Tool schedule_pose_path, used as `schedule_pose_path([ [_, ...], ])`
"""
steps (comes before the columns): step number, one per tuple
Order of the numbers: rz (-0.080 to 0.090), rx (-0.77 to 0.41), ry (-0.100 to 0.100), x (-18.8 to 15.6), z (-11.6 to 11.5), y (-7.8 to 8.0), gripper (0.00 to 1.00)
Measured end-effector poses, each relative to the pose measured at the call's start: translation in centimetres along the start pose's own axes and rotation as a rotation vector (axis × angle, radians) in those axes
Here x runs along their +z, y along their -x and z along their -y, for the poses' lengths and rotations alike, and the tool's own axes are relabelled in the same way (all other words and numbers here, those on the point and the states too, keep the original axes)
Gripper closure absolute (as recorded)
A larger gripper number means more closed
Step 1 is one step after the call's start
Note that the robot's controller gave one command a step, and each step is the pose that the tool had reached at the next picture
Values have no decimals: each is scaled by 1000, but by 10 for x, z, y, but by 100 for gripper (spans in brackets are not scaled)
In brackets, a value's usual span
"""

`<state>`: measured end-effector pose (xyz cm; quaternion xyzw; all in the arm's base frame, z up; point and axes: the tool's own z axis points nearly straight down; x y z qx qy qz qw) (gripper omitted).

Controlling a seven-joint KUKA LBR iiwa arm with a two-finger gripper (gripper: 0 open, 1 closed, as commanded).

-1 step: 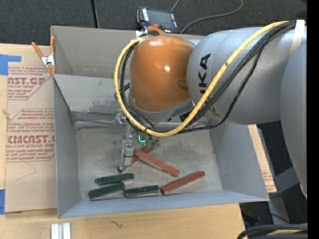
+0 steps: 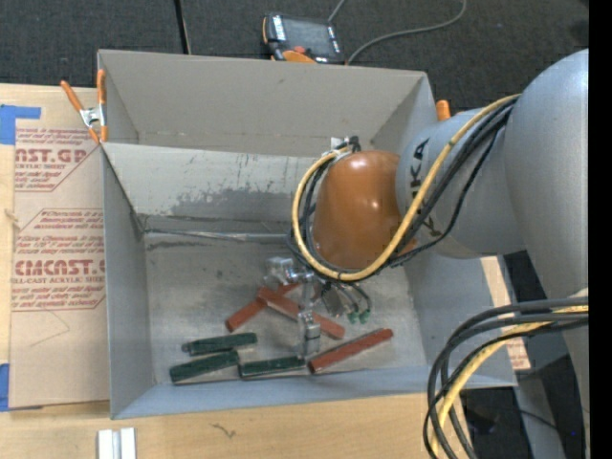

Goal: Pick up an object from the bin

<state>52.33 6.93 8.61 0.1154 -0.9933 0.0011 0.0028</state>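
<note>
In the camera view the arm (image 2: 516, 161) reaches in from the right. Its wrist sits under an orange-brown cover (image 2: 356, 208) looped by yellow and black cables (image 2: 304, 199). Below the cover the claw (image 2: 308, 331) hangs low over the floor of the bin (image 2: 191, 256), towards the front wall. I cannot tell whether it is wide or narrow, because the wrist hides much of it.

Under and just beside the claw lie a few crossed red-brown sticks (image 2: 282, 301). A longer red-brown stick (image 2: 351, 350) lies just to their right. Three dark green sticks (image 2: 220, 344) lie flat along the front. The likely pick is one of the crossed red-brown sticks, though I cannot say which.

All the sticks lie flat and loose, as dropped things do. The claw probably points straight down because a flat stick is best pinched across its narrow width.

On the arm's grey casing the letters "KA" (image 2: 418, 165) can be read, the end of the maker's name. I can read no label on any stick.
</note>
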Motion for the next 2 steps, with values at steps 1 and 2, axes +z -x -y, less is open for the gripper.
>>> schedule_pose_path([
  [1, 6, -3, 3, -4, -4, 2, 100],
  [2, 16, 10, 0, -156, -9, 7, 100],
])
